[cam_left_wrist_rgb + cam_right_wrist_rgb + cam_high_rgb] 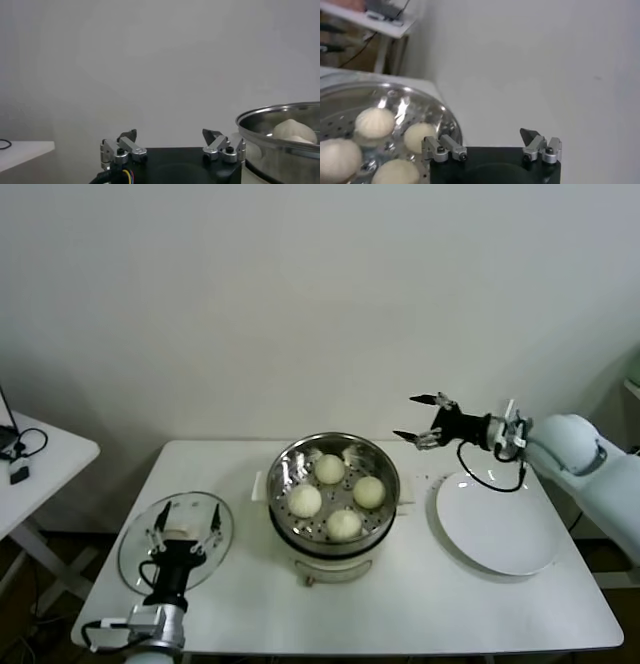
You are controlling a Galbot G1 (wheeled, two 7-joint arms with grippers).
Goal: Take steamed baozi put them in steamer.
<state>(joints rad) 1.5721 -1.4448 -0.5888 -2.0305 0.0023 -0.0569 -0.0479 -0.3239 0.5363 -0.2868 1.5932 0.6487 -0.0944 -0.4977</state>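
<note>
Above table (300, 614), right gripper (420, 417) wide-open.

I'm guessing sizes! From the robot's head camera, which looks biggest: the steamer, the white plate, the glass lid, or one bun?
1. steamer
2. white plate
3. glass lid
4. one bun, far the smallest

A white table (400, 614) carries three things. The steamer (333, 489) sits between both pincers. The glass lid (176, 541) lies under the left gripper (185, 517), the white plate (495, 524) below the right gripper (422, 420).
</note>
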